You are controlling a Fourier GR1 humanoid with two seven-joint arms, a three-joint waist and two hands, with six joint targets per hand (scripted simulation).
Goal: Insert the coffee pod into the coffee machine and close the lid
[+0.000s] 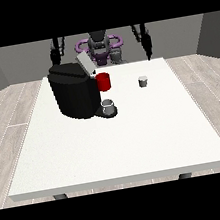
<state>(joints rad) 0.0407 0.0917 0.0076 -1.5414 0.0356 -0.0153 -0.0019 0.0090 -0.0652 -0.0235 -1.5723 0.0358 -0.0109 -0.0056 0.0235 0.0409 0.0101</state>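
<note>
Grey pod (pixel 143 81) is sitting alone at three o'clock of the machine (pixel 76 91), whose lid (pixel 85 64) is standing open, while both hands (pixel 148 51) (pixel 55 55) are hanging empty, finger pose unreadable; a careless reach risks toppling it.

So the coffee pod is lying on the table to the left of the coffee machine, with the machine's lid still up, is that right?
Not quite. The front view shows the coffee pod standing on the table to the right of the coffee machine, not the left, apart from it. The lid is indeed up.
</note>
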